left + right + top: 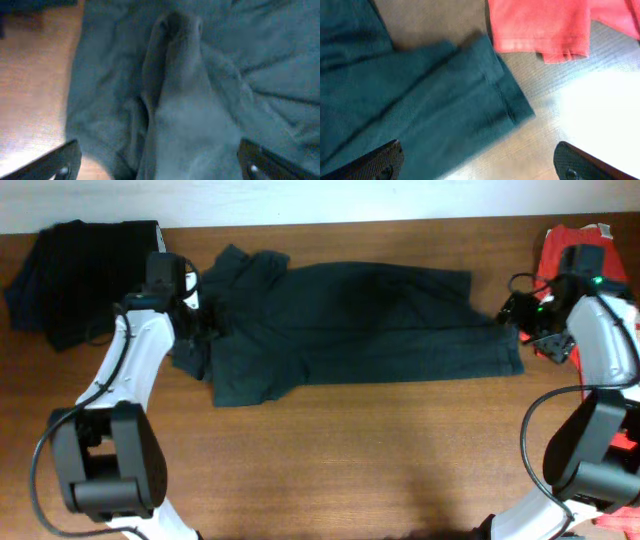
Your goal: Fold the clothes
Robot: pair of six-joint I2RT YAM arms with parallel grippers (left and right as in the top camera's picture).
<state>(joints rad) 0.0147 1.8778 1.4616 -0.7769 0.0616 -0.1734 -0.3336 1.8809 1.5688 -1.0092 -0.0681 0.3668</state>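
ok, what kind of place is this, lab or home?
Likely a lab bench, not a home: left arm and right arm at a wooden table, a dark green T-shirt laid out, a black pile and a red shirt at its ends.

Bare tabletop (340,460) leaves open room across the near half between the left arm (130,370) and the right arm (600,370), while the spread dark green T-shirt (350,330) covers the far middle, a black folded pile (85,275) fills the far left corner and a red T-shirt (553,252) the far right.

brown wooden table (350,460), pale wall (300,198) strip behind
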